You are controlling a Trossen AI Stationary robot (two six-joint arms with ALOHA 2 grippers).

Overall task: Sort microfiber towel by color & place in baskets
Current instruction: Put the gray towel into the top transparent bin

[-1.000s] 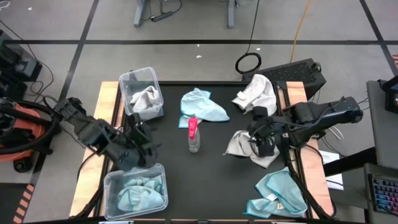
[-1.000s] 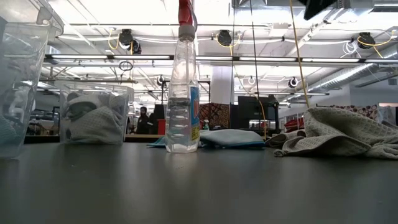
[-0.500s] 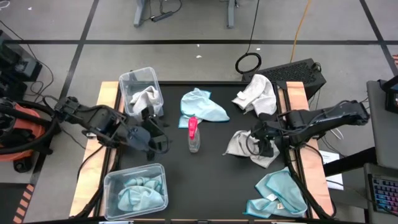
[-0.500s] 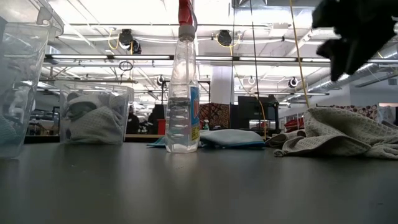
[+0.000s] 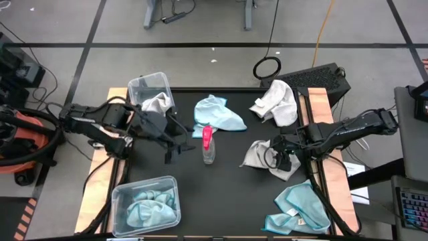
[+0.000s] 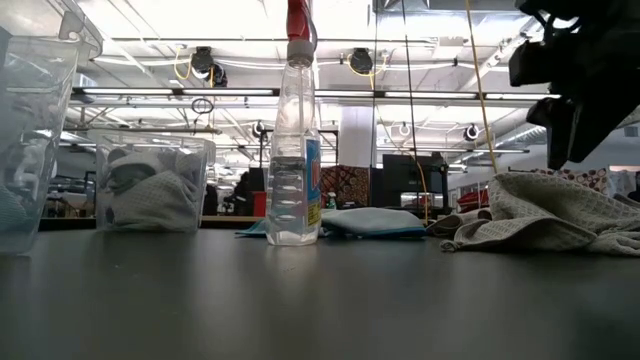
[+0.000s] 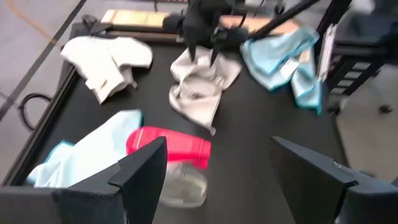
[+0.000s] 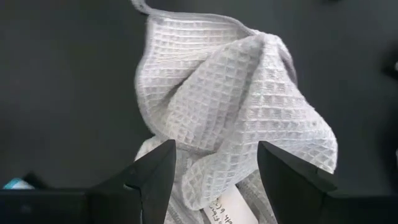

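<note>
- The right gripper (image 5: 283, 158) hangs just above a crumpled grey waffle-weave towel (image 5: 262, 155), its fingers spread wide to either side of the cloth's raised fold and gripping nothing.
- In the right wrist view that grey towel (image 8: 236, 99) fills the space ahead of the two dark fingertips (image 8: 154, 174), a small tag showing at its near edge.
- The left gripper (image 5: 175, 142) hovers over the black mat, fingers apart and empty, with the pink-topped spray bottle (image 5: 208, 144) just ahead of it.
- Beyond the bottle from the left gripper lies a light blue towel (image 5: 217, 114); a white towel (image 5: 277, 100) sits farther off, near the mat's far right corner.
- Just behind the left gripper stands a clear basket (image 5: 137, 86) holding a white towel (image 5: 155, 107).
- A second basket (image 5: 119, 194), near the left gripper at the mat's front, holds a light blue towel (image 5: 148, 205).
- Another light blue towel (image 5: 301, 209) lies near the right gripper at the front right corner.
</note>
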